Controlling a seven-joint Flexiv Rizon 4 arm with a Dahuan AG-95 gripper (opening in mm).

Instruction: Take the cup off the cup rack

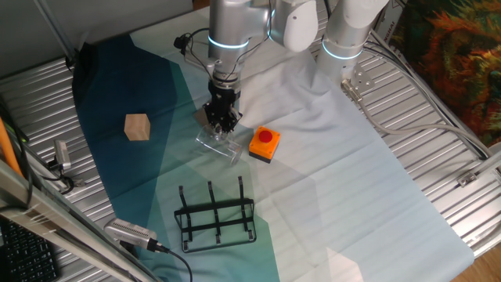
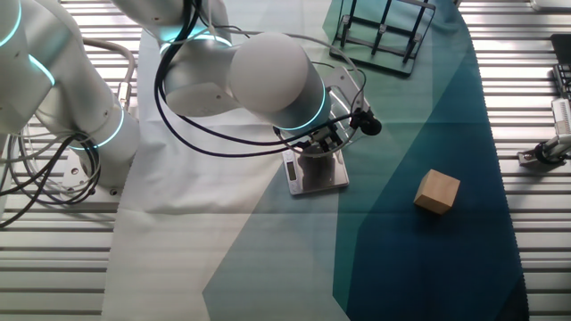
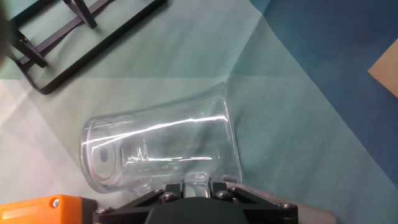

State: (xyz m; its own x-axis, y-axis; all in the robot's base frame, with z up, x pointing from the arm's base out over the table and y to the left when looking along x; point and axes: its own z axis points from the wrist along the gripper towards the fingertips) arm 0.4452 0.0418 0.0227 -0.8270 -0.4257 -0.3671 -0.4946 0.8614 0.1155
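The hand (image 1: pixel 221 124) gripped the clear glass cup (image 3: pixel 158 149), lying sideways on the surface, well clear of the black wire rack (image 1: pixel 216 213). Released carelessly, it might roll into the orange button box (image 1: pixel 264 144).

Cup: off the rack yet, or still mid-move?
Done: the cup is off the rack, whose prongs are bare in both fixed views. In hand: the cup lies on its side on the cloth between rack and orange button box, with the gripper right over it; the hand view shows the fingers at its handle, but grip is unclear. Left: let go and pull away.
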